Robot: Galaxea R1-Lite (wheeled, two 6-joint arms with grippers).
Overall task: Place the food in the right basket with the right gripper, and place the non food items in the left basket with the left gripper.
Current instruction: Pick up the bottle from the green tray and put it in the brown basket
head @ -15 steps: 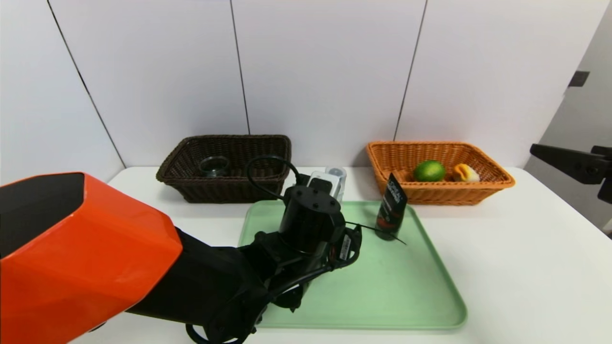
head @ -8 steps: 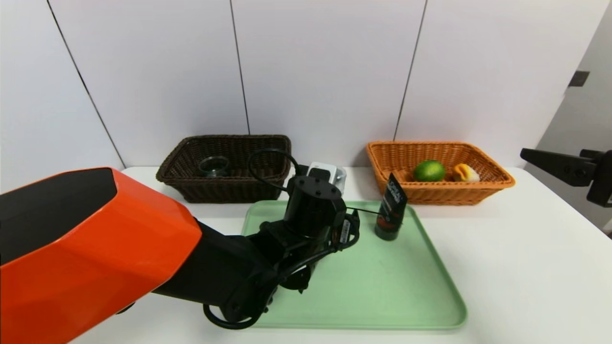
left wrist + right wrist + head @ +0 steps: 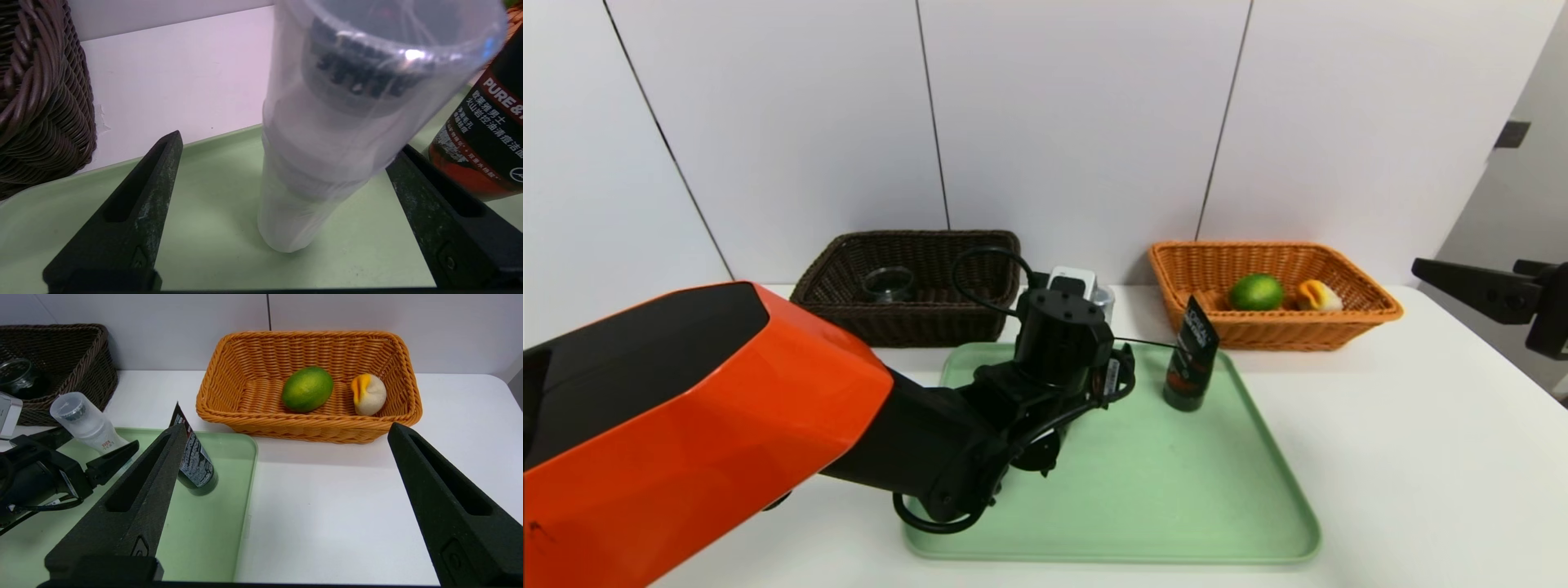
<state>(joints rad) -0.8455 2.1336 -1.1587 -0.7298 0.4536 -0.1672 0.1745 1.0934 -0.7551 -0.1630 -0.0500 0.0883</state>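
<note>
Left gripper [image 3: 282,179] positioned low over the far left part of the green tray [image 3: 1176,506], fingers [image 3: 135,212] spread wide on either side of the clear bottle [image 3: 327,134]; no contact visible between fingers and bottle, nothing grasped. Clear bottle standing on the tray, tilted, with a dark cap visible inside its transparent top; same bottle seen from the right wrist camera [image 3: 83,422] between the left gripper's tips. Black tube [image 3: 1191,355] upright on its cap just beside the bottle, on the tray's far side, near the orange basket [image 3: 1372,314]. Orange basket at far right of the white table [image 3: 1421,474], containing a green lime [image 3: 1256,291] and an orange-and-cream food item [image 3: 1317,296], the two lying close together. Dark brown basket [image 3: 849,322] at far left, holding a small glass jar [image 3: 888,284]. Right gripper [image 3: 282,506] raised off to the right of the table, well apart from all items, fingers fully released, nothing between them.
</note>
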